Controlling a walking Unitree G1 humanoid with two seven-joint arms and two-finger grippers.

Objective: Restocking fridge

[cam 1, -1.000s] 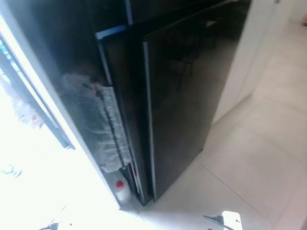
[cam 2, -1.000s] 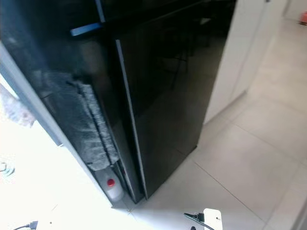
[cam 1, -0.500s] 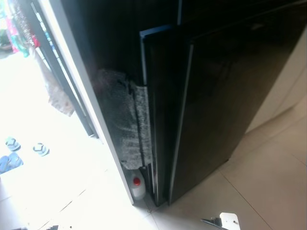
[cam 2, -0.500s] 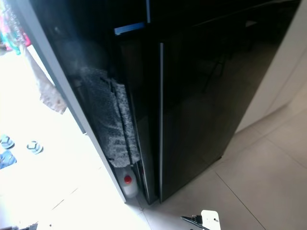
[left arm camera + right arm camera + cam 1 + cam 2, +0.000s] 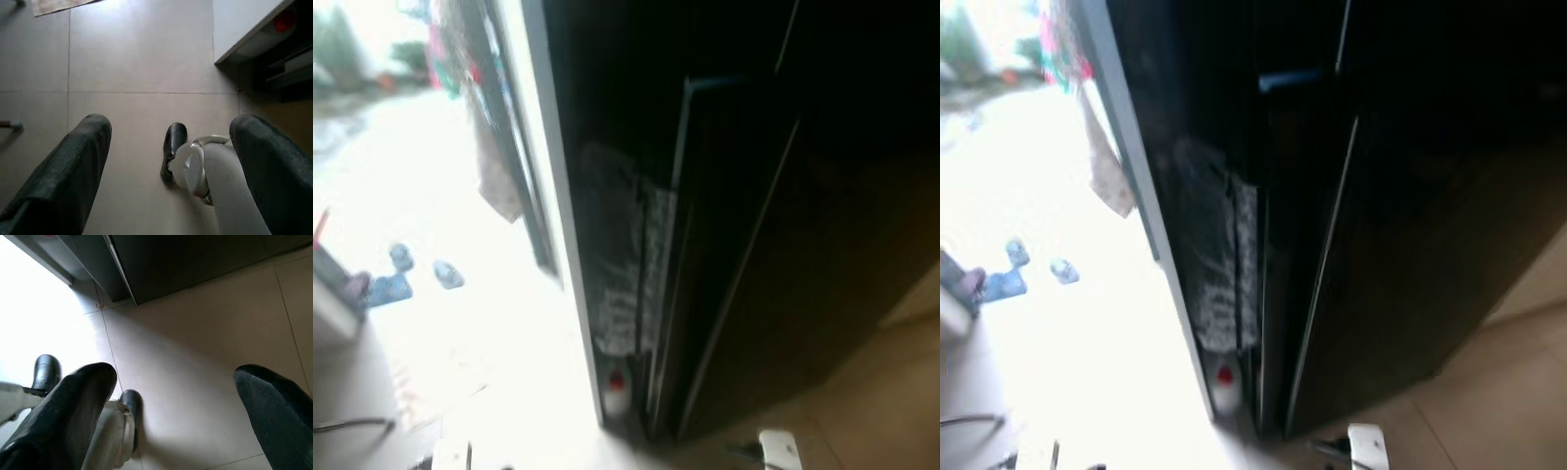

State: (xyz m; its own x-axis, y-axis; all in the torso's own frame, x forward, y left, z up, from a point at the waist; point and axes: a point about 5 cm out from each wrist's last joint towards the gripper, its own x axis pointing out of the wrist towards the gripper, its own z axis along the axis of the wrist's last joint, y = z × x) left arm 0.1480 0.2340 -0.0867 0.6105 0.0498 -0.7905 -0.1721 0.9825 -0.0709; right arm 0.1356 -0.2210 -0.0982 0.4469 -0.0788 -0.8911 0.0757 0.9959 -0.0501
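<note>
Both arms moving: left gripper (image 5: pixel 166 161) and right gripper (image 5: pixel 171 416) fingers apart, empty. Risk: blurred view; fridge (image 5: pixel 1410 215) at 1 o'clock, bump likely.

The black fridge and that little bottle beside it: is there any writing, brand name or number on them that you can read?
No text can be read.
Black fridge: glossy doors, no legible brand or label.
Bottle with the red cap: too small and blurred to tell whether it bears any label.
Both grippers hang open over the floor tiles, which carry no markings.

Head views are motion-blurred: blown-out daylight glares at left, the fridge (image 5: pixel 1410 245) nearly black at right; wrist views sharper, dim.
</note>
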